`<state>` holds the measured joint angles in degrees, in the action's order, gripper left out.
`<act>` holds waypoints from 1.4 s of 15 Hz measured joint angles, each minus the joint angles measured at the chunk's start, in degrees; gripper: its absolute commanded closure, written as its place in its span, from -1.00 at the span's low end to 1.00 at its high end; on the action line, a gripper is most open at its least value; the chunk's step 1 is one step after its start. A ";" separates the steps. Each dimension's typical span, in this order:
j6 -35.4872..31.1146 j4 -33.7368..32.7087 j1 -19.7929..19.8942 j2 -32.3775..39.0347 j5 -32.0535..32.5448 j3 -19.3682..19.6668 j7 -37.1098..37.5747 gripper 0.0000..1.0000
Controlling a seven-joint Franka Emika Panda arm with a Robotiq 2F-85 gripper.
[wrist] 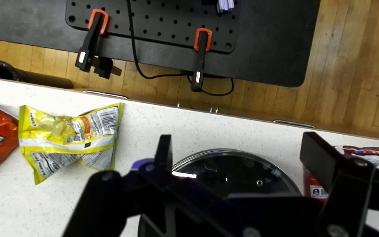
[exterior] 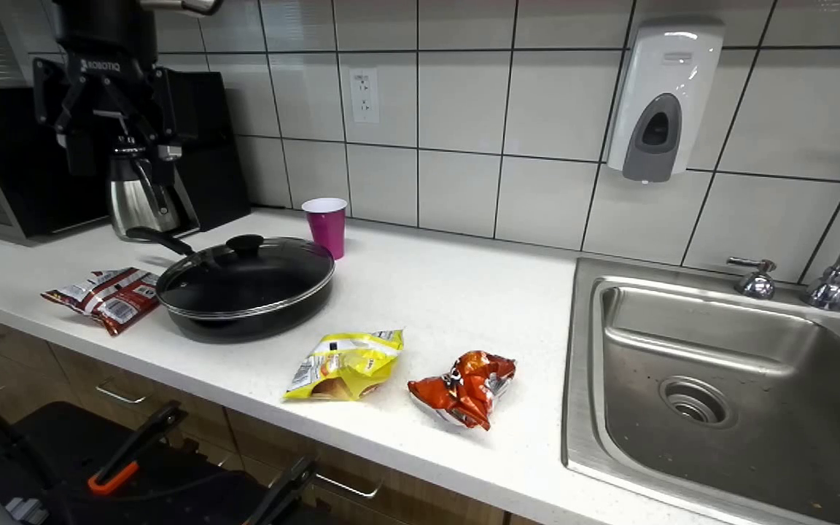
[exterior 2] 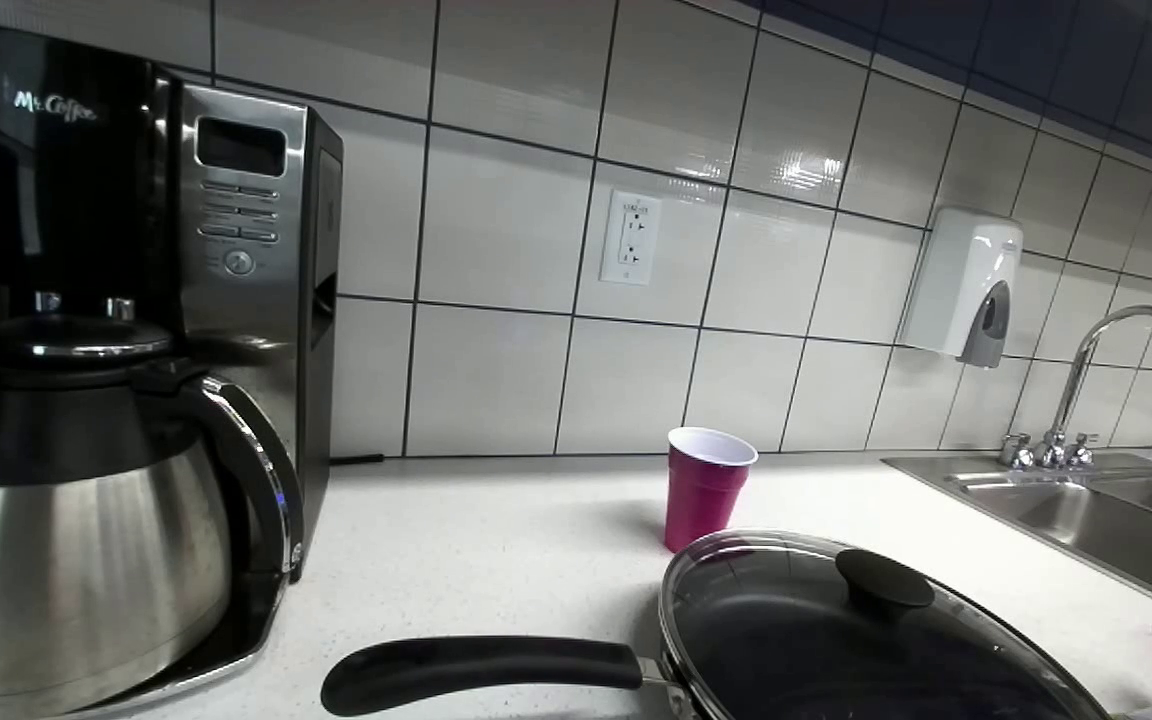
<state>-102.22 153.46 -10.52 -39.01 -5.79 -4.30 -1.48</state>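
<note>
My gripper (exterior: 125,157) hangs high above the counter, its jaws wide apart with nothing between them. In the wrist view the gripper (wrist: 240,151) is over a black pan (exterior: 238,324) covered by a glass lid (wrist: 229,168); it touches nothing. The lid's black knob (exterior: 245,244) is hidden behind the gripper in the wrist view. A red snack bag (exterior: 117,295) lies beside the pan, partly covered by one finger in the wrist view. On the pan's opposite side are a yellow bag (exterior: 351,364) and an orange bag (exterior: 467,390). A magenta cup (exterior 2: 706,490) stands upright behind the pan.
A coffee maker (exterior 2: 246,330) with a steel carafe (exterior 2: 86,580) stands near the pan's black handle (exterior 2: 476,675). At the far end is a steel sink (exterior: 690,364) with a faucet (exterior: 832,284). A soap dispenser (exterior: 671,95) hangs on the tiled wall.
</note>
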 measured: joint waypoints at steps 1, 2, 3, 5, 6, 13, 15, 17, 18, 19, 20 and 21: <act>-0.90 -0.09 0.00 0.78 0.09 -0.29 -0.03 -1.00; -1.88 -0.24 -0.02 1.66 0.15 -0.58 -0.12 -1.00; -2.98 -0.44 -0.03 2.60 0.18 -0.90 -0.33 -1.00; -5.00 -0.98 -0.14 4.67 0.19 -1.47 -1.00 -1.00; -6.00 -1.30 -0.18 5.75 0.19 -1.74 -1.34 -1.00; -11.05 -3.87 -0.67 12.72 0.19 -2.63 -2.53 -1.00; -12.07 -4.63 -0.68 14.46 0.19 -2.79 -2.53 -1.00; -12.89 -5.33 -0.68 16.10 0.19 -3.10 -2.53 -1.00; -13.34 -5.64 -0.70 16.91 0.19 -3.32 -2.53 -1.00; -13.92 -5.95 -0.78 17.75 0.19 -3.51 -2.53 -1.00; -14.51 -6.23 -0.91 18.59 0.19 -3.67 -2.53 -1.00; -15.06 -6.55 -1.00 19.49 0.17 -3.89 -2.53 -1.00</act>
<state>-117.28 146.91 -11.52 -19.52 -5.63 -8.19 -4.00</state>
